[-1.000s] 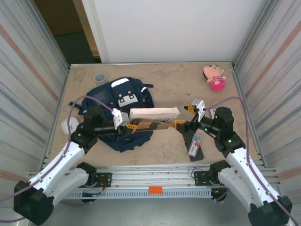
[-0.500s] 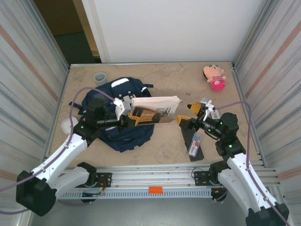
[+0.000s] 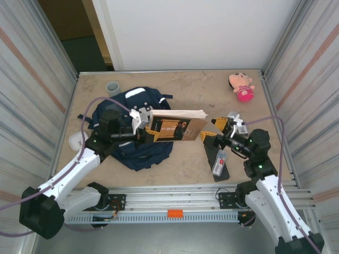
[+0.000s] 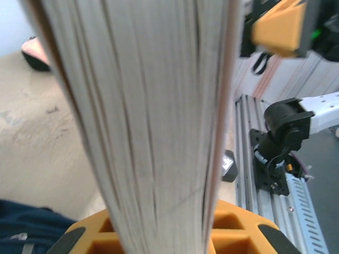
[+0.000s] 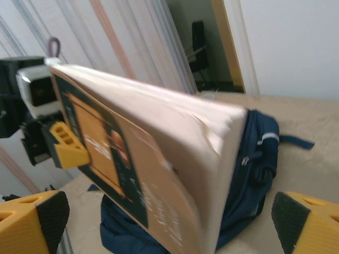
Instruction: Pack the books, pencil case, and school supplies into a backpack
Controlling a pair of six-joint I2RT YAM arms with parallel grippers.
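From above, I count one book [image 3: 177,127], one backpack [image 3: 123,114], one pencil case [image 3: 216,153] and one packet [image 3: 219,162]. My left gripper [image 3: 148,133] is clamped narrow on the book's left end and holds it off the table [image 3: 185,90], cover facing up, tilted. The book's free end reaches toward my right gripper [image 3: 210,130], which is spread wide, holds nothing and sits just beside that end. The backpack lies on the table beneath and behind my left gripper. The pencil case lies on the table just on the near side of my right gripper, with the packet on top of it. Far beyond my left gripper stands one grey cup [image 3: 112,88]. Far beyond my right gripper lies one pink doll [image 3: 241,86].

From my left wrist, the book's page edge [image 4: 153,132] stands upright between my two yellow fingers. A bit of the backpack [image 4: 21,233] shows low on the left.

From my right wrist, my two yellow fingers [image 5: 32,222] stand far apart. The book [image 5: 148,159] hangs between them and ahead of them, apart from both. The backpack [image 5: 254,159] lies behind it.
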